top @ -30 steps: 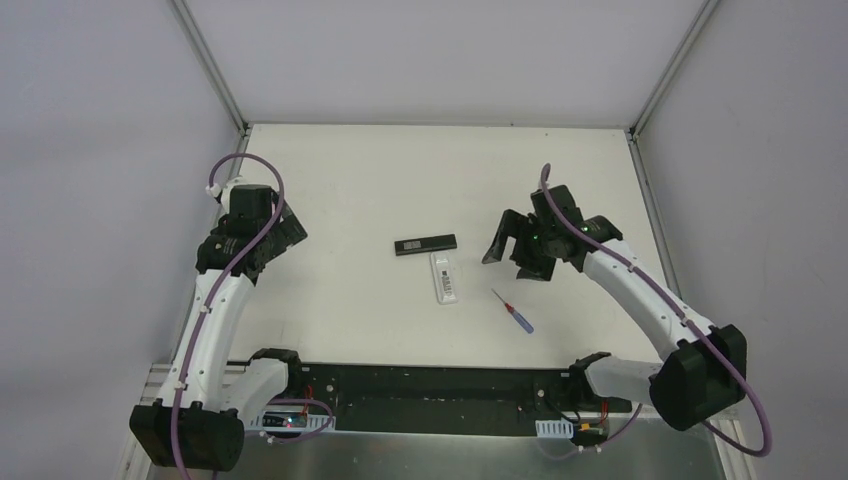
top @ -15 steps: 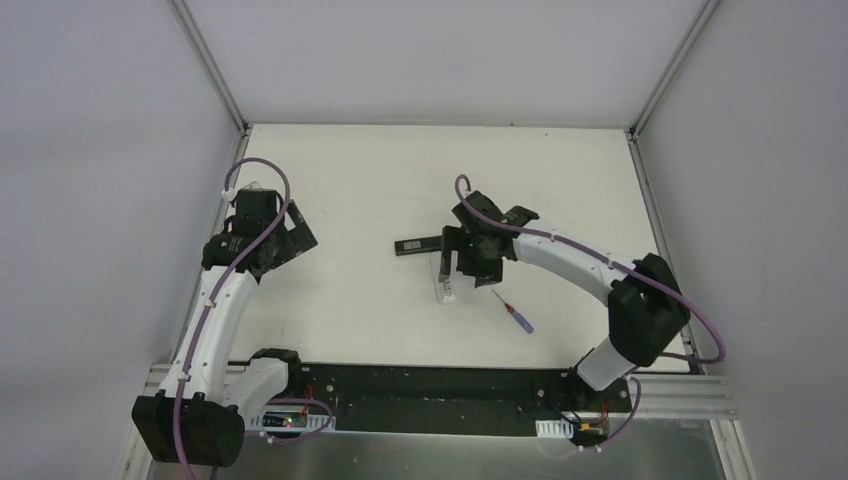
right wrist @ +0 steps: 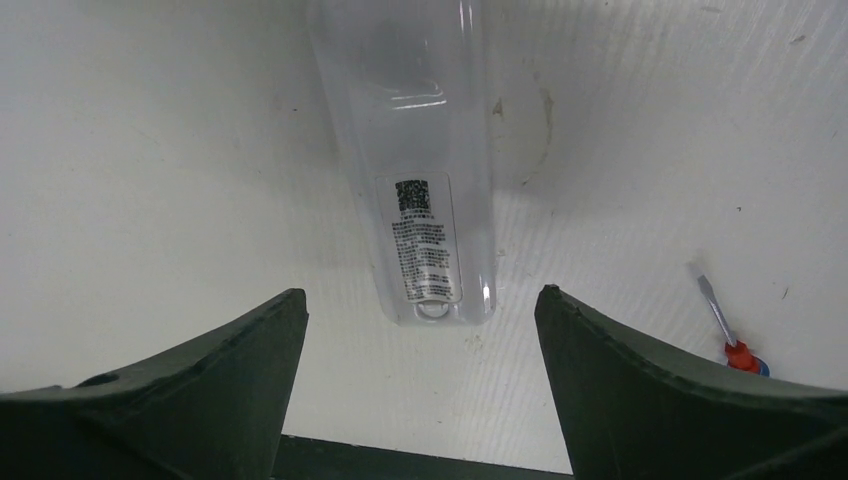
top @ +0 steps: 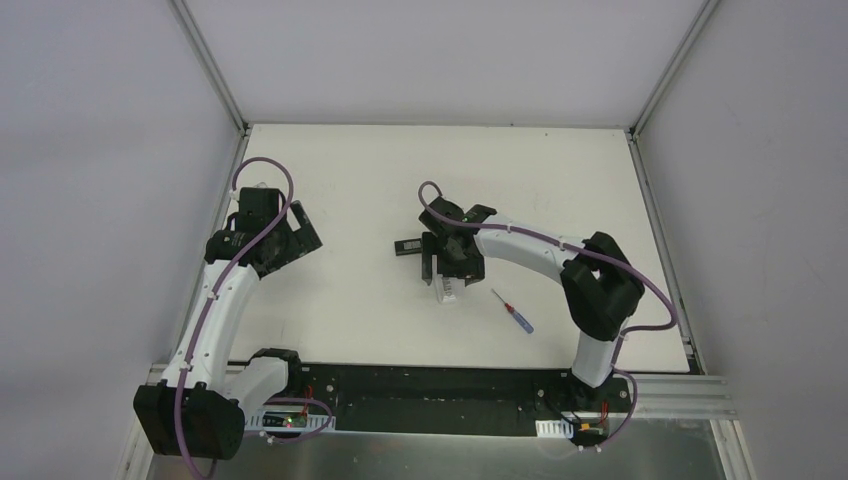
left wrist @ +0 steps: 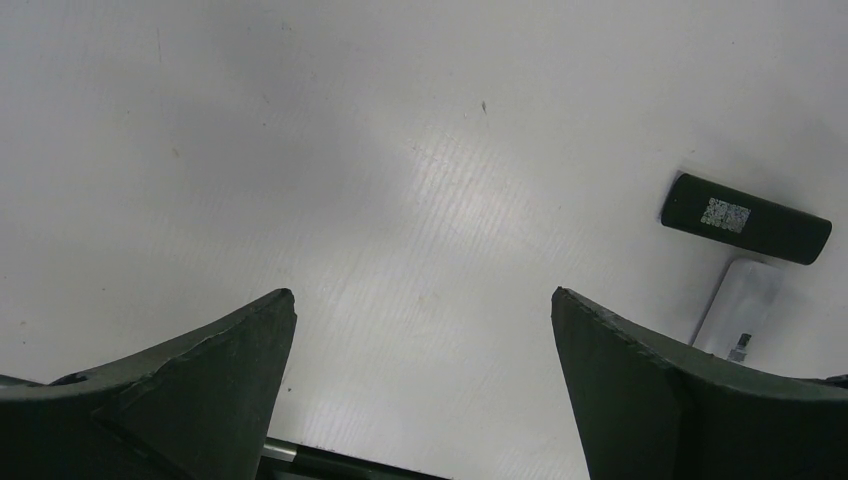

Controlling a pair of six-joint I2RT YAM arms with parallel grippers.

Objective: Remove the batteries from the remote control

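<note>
Right gripper (right wrist: 417, 298): we see its jaws spread wide, holding nothing.
White remote (right wrist: 425, 170): lies flat on the table (top: 350, 180), label side up, between the right gripper's fingers and reaching out ahead of them; we cannot tell whether they touch it.
Black remote (left wrist: 745, 218): just beyond the white remote's far end.
Screwdriver (right wrist: 728, 330): beside the right gripper's right finger.
Left gripper (left wrist: 422, 295): jaws wide and holding nothing, well apart from both remotes.
Batteries: hidden from us.

I see open table (top: 400, 160) across the upper frame. Mid-frame, the black remote (top: 408, 247), white remote (right wrist: 420, 150) and screwdriver (top: 513, 311) crowd my right gripper (right wrist: 418, 293).
</note>
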